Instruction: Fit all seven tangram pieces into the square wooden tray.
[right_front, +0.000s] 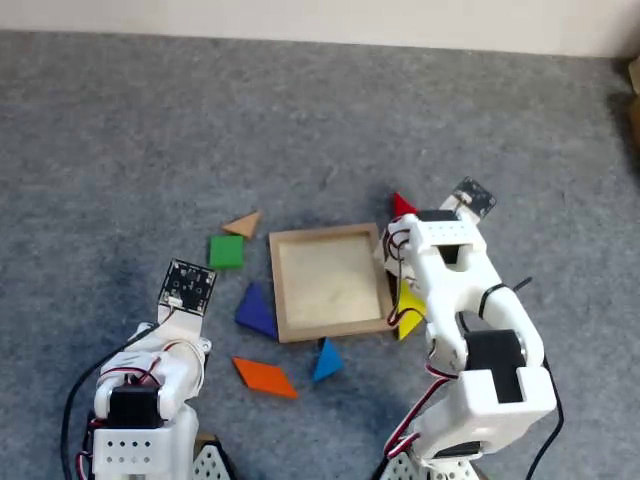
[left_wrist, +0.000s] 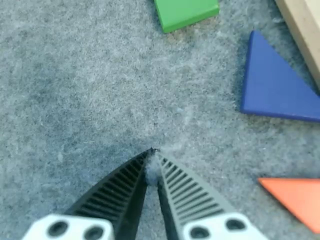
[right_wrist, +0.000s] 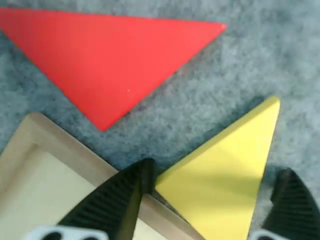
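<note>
Square wooden tray (right_front: 275, 290): interior bare. None of the seven pieces is seated, so all the fitting is outstanding. Red triangle (right_wrist: 107, 60) lies off a tray corner. Yellow triangle (right_wrist: 225, 175) lies just beside the rim, with the right gripper (right_wrist: 217, 170) spread astride it, not pinching. Dark blue triangle (left_wrist: 275, 85), orange parallelogram (right_front: 265, 376), green square (right_front: 226, 251), light blue triangle (right_front: 326, 362) and tan triangle (right_front: 243, 224) lie loose around the tray. Left gripper (left_wrist: 152, 155): pressed together, empty, over carpet (right_front: 150, 130).

Small robotics lab or hobby bench by the look, grey felt-like mat (right_front: 120, 130) over the table, pale wall strip (right_front: 300, 18) at the far edge, left arm (right_front: 150, 392) and right arm (right_front: 468, 300) in white plastic, exposed wiring (right_front: 414, 420), tangram pieces (right_front: 256, 310) scattered on the mat
</note>
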